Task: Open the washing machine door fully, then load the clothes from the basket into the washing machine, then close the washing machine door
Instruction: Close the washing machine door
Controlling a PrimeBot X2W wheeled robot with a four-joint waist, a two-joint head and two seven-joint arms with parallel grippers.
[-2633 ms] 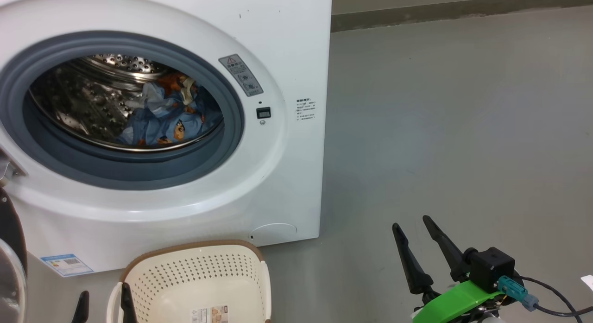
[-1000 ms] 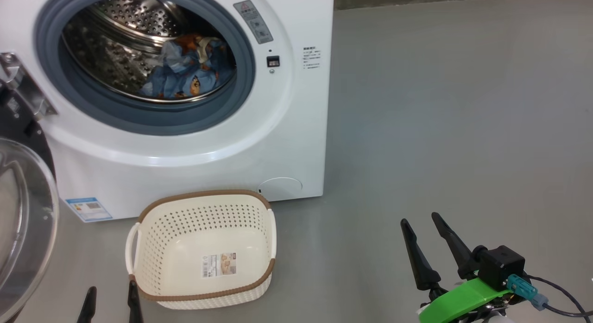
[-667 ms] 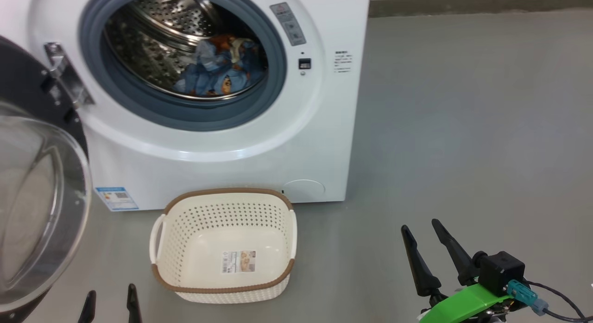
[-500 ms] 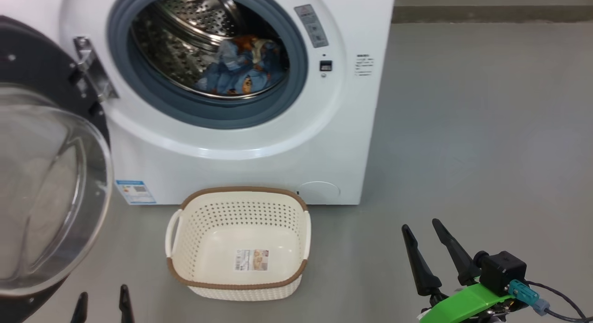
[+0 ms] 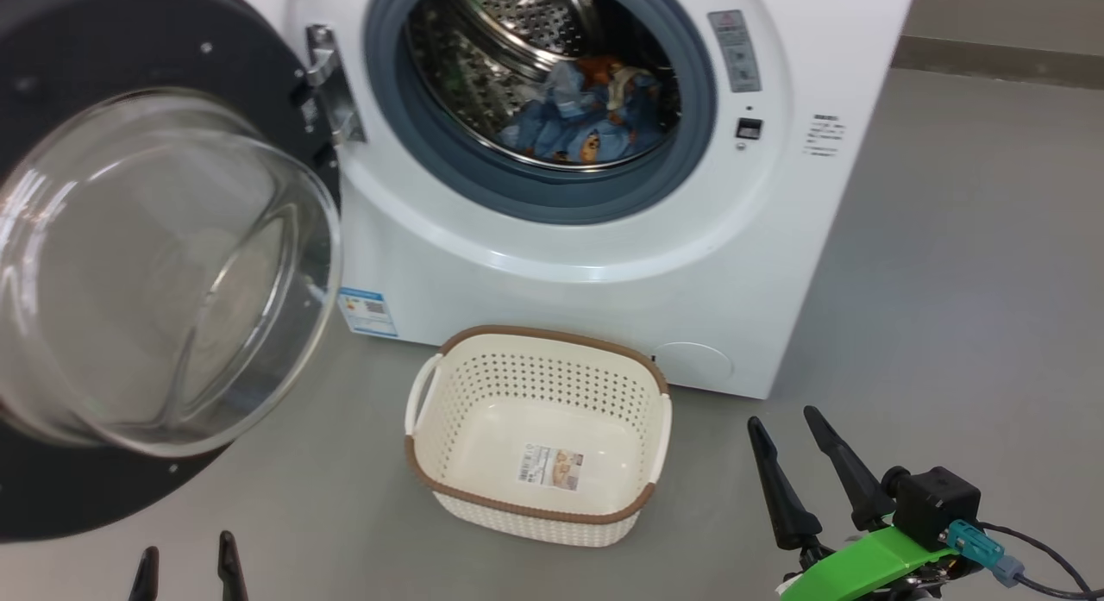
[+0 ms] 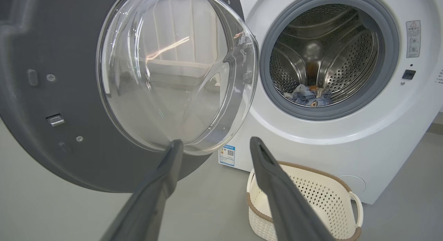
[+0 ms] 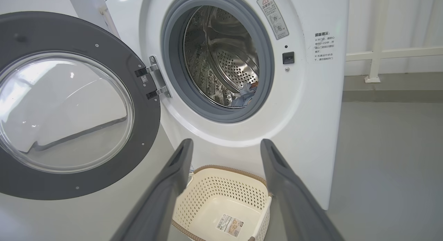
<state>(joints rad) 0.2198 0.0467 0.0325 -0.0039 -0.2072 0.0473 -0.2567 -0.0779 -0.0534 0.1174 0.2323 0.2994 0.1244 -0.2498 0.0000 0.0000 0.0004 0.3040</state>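
Our left claw (image 5: pixel 184 568) sits low, its fingers spread wide and holding nothing. In its wrist view they point toward the lower edge of the door (image 5: pixel 172 256), without touching it. It is still moving as we travel, and it is the arm nearer the door. Our right claw (image 5: pixel 783 418) is just as open and just as empty. It hangs over bare floor (image 5: pixel 949 282), off to the right of the basket (image 5: pixel 535 385), where it blocks neither the opening nor the door's path.

The basket stands on the floor just in front of the washer (image 5: pixel 604 265), below the opening, which would keep the lift into the machine short. It is empty, with only its label (image 5: pixel 550 467) showing on the bottom. The clothes (image 5: pixel 586 122) lie in a heap low in the drum (image 5: pixel 483 58), behind the gasket (image 5: pixel 535 191) and not hanging over it, so we think loading is done.

The door hangs from its hinge (image 5: pixel 332 92) at the left of the opening and is swung wide, leaving the mouth clear. We judge that closing it is what is left. That calls for a push on the dark rim rather than the glass, with the basket standing clear of the arc.
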